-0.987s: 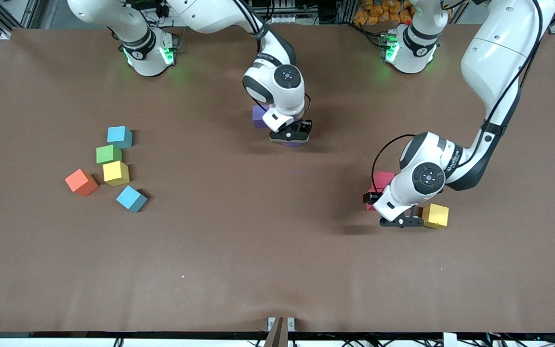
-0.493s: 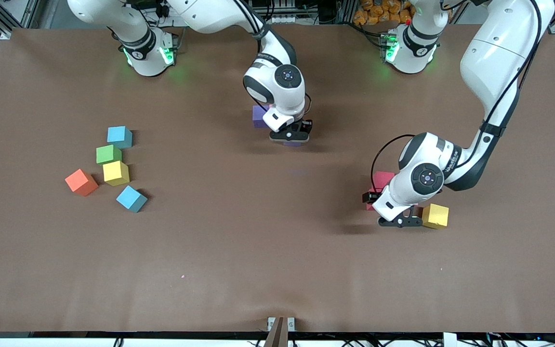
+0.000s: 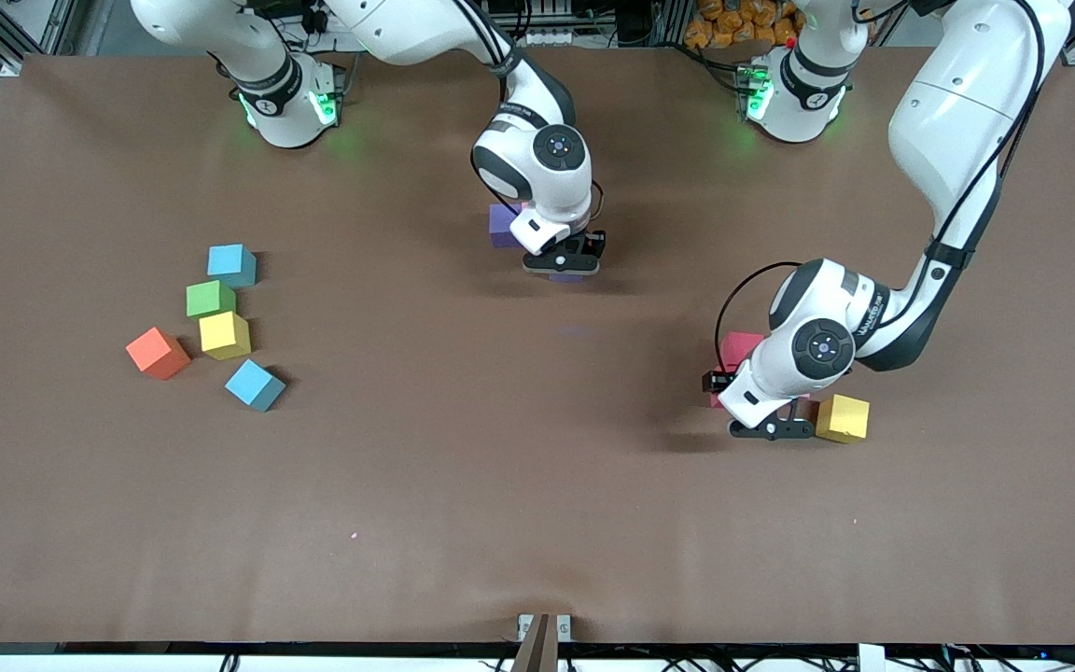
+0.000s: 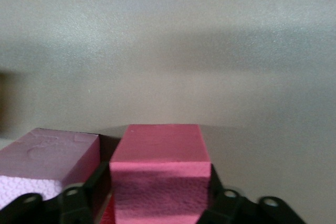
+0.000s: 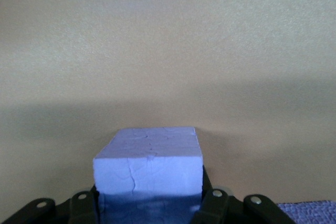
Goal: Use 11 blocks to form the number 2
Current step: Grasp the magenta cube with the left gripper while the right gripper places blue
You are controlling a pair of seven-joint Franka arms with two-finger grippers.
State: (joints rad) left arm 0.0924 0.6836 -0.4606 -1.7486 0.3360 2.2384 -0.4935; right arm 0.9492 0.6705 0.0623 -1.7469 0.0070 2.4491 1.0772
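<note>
Down at the table, my left gripper (image 3: 774,428) is closing around a pink block (image 4: 157,177), with a finger at each of its sides. Another pink block (image 3: 741,349) lies right beside it, and a yellow block (image 3: 844,417) sits close toward the left arm's end. At the middle of the table my right gripper (image 3: 564,267) is open around a purple block (image 5: 149,156) that rests on the surface. A second purple block (image 3: 502,226) sits just beside it, farther from the front camera. No digit shape shows.
Toward the right arm's end lies a loose cluster: a light blue block (image 3: 231,263), a green one (image 3: 211,299), a yellow one (image 3: 225,334), an orange one (image 3: 158,353) and another blue one (image 3: 255,385). Bare brown table (image 3: 500,485) spreads between the groups.
The left gripper has edged slightly away from the yellow block, and its fingers have begun to close around the pink block. The right arm has stayed in place.
</note>
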